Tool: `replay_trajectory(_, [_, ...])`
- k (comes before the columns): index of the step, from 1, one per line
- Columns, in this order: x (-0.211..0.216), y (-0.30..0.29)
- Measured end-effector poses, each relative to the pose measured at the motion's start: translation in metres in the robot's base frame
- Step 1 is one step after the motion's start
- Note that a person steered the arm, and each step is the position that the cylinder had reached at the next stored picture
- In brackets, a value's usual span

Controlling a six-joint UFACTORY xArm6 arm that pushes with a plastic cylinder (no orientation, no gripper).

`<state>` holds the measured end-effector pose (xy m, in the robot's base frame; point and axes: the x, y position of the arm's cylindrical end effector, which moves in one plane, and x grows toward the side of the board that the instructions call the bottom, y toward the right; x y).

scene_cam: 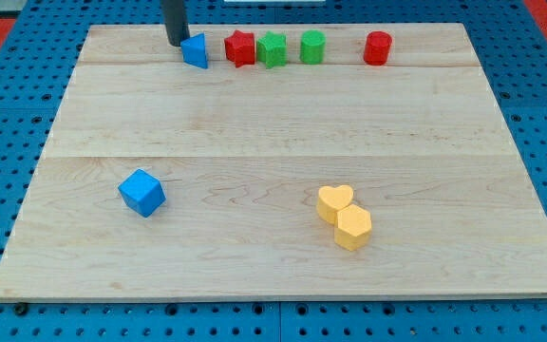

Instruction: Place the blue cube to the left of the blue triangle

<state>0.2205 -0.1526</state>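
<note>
The blue cube (141, 193) lies on the wooden board (273, 142) at the view's lower left. The blue triangle (196, 50) lies near the board's top edge, left of centre. My tip (176, 42) is at the view's top, just left of the blue triangle, touching or almost touching it. The tip is far above the blue cube in the view.
A red star-like block (240, 47), a green star-like block (273, 49), a green cylinder (312, 47) and a red cylinder (377, 47) form a row right of the triangle. A yellow heart (334, 202) and a yellow hexagon (353, 228) touch at lower right.
</note>
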Motion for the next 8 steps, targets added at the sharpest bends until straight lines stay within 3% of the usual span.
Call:
replay_trajectory(1, [0.010,-0.042])
replay_trajectory(2, [0.069,-0.041])
replay_trajectory(3, [0.066,0.012])
replay_trajectory(5, [0.044,0.028])
replay_trajectory(6, [0.072,0.030])
replay_trajectory(8, [0.243,0.088])
